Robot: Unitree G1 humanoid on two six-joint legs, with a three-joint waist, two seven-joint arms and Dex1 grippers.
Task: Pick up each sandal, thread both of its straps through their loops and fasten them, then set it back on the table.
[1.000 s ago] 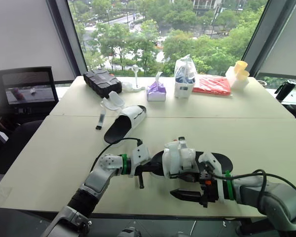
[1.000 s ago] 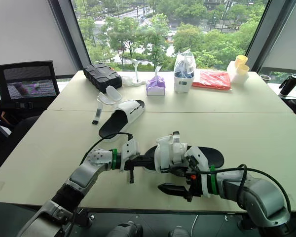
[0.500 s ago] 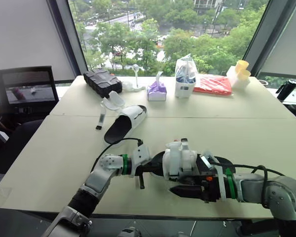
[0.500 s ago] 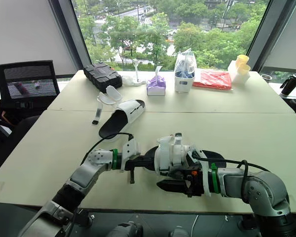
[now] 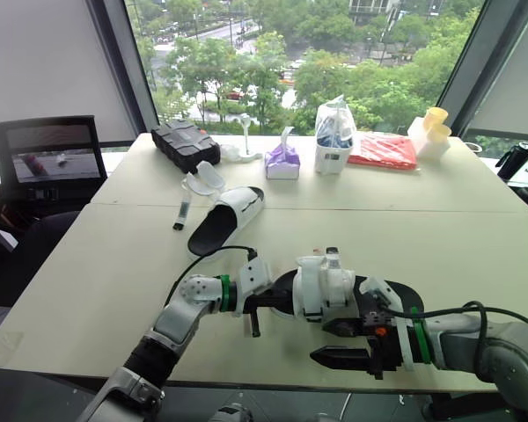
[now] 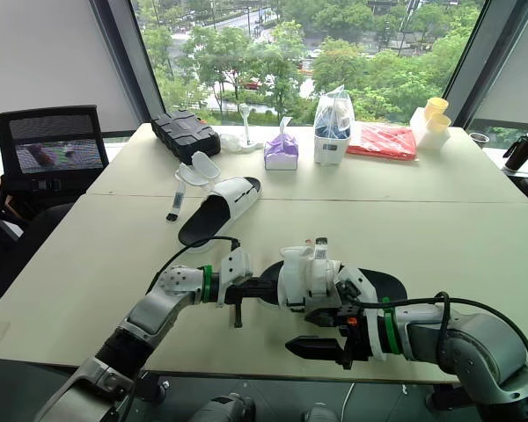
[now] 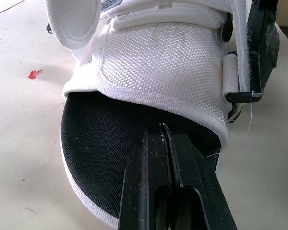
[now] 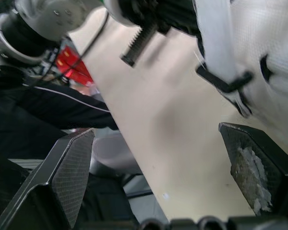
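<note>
Far left, past the table [image 5: 88, 290], is a black chair [image 5: 44, 163]. On the table's back left are a black case [image 5: 183, 145] and a clear plastic piece [image 5: 202, 179]. A dark-tipped open strap of the far sandal lies just in front of them.

The far sandal [image 5: 226, 220] lies flat near the table's middle, left of centre, with its white upper toward the window. It is well apart from both arms.

Your left gripper [image 5: 264, 301] is clamped on the near sandal [image 5: 334, 286]. In the left wrist view its fingers [image 7: 182, 158] are pressed together on the black footbed at the sandal's open end, just below the white mesh upper [image 7: 168, 62].

The near sandal sits at the near edge of the table, between your two arms. I can't tell whether its sole is touching the table. A black loop [image 8: 224, 84] hangs on the side of the upper.

Your right gripper [image 5: 334, 342] is spread wide and holds nothing. It is just beside the sandal's near side, below the upper. I can't tell whether the upper finger touches the sandal.

Back centre to right are a purple tissue pack [image 5: 282, 163], a clear bag on a white tub [image 5: 333, 136], a red cloth [image 5: 380, 151] and yellow cups [image 5: 433, 132]. A dark bottle [image 5: 510, 161] is off the table's right end.
</note>
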